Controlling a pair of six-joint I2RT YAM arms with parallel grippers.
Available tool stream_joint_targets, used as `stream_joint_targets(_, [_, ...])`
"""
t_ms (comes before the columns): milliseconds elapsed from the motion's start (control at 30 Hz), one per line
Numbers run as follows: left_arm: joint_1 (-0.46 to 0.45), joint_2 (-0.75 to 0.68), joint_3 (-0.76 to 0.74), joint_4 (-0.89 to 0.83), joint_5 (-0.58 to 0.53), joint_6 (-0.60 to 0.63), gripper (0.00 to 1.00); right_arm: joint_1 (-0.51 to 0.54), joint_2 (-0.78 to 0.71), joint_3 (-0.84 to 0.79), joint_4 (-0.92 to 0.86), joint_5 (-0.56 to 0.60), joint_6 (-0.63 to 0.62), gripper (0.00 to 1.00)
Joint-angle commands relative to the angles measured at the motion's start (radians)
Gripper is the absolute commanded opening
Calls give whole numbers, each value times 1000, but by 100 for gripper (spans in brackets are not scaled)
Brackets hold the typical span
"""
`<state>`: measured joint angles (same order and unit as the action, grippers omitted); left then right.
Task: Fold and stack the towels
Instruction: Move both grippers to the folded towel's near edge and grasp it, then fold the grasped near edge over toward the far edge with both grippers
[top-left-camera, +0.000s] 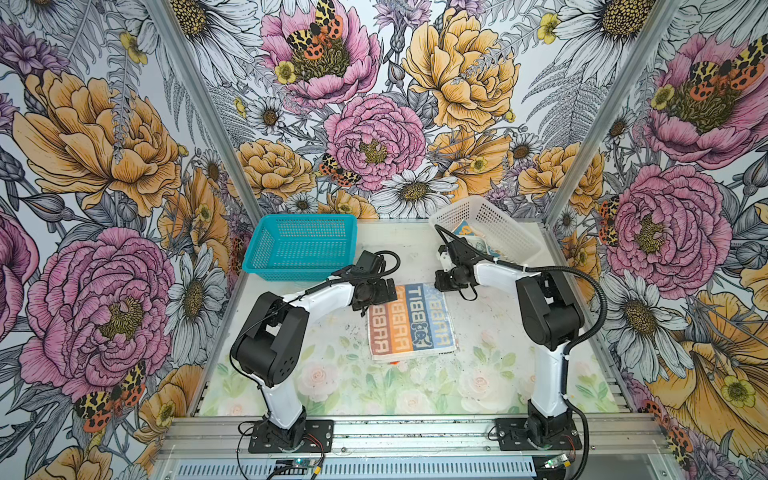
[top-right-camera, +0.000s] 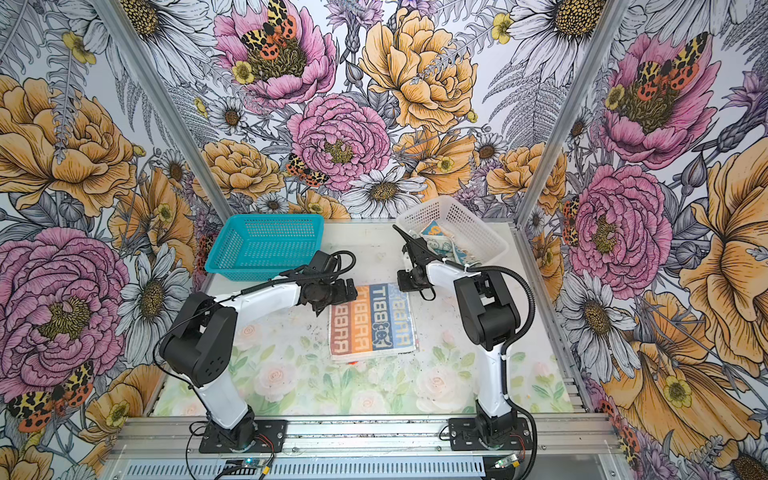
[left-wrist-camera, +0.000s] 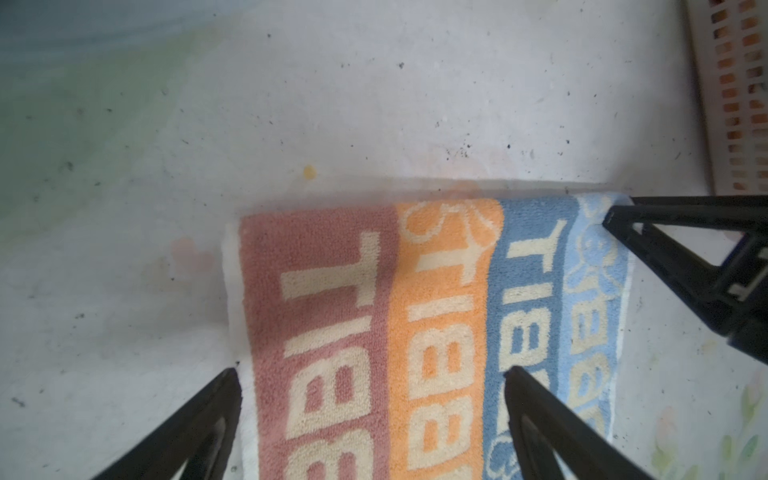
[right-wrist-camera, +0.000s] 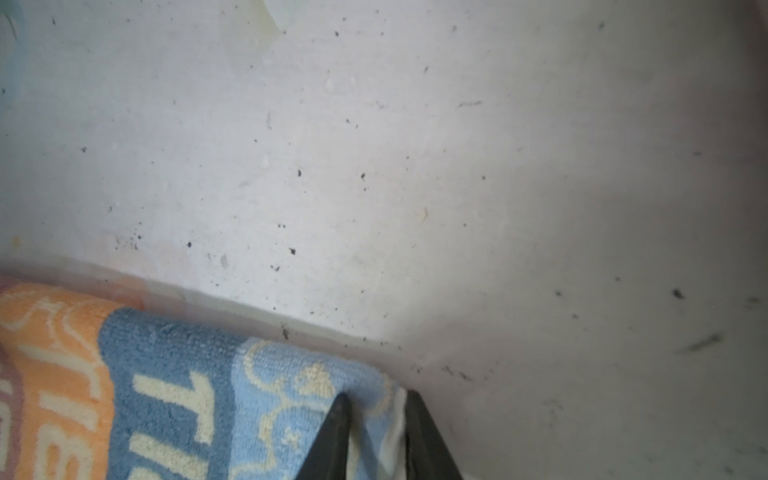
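The lettered towel (top-left-camera: 411, 322) lies flat on the table (top-left-camera: 332, 332); the right gripper (right-wrist-camera: 376, 399) pinches its far light-blue corner, the left gripper (left-wrist-camera: 372, 372) spread wide (straddling the pink stripe)

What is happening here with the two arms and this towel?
The lettered towel lies flat in the middle of the table. The right gripper pinches its far right corner, while the left gripper hangs open over the far left part, gripping nothing. More printed cloths sit in the white basket at the back right. The teal basket at the back left looks empty.
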<state>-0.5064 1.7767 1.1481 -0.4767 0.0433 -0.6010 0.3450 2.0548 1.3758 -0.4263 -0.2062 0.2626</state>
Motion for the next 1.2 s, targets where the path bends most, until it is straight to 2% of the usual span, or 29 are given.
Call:
stream_joint_targets(0, [7,34,47,-51,-59,53,99,-7,31,20,3,-11,-5,16])
stream_joint_targets(100, [18,91,77,-67,-76,75,98,-8,31,20,2,-13,-7,12])
stream_joint_targets(300, [22,159,136,-78,-122,108,87,-8,28,13,3,-16,-11,4])
stream_joint_targets(467, [21,189,170,-80,-162,125,80,-8,27,12,3,-19,-13,4])
stream_joint_targets(633, [23,213,190,-102,-184,141,64,-8,21,8,3,-21,-13,3])
stream_joint_targets(767, [27,213,179,-108,-219,153,56,-9,16,6,3,-26,-13,2])
stream_joint_targets(1033, [46,226,176,-114,-245,171,49,-8,17,5,2,-38,-10,1])
stream_joint_targets(1167, [42,243,191,-114,-245,179,41,-9,16,6,3,-40,-8,0])
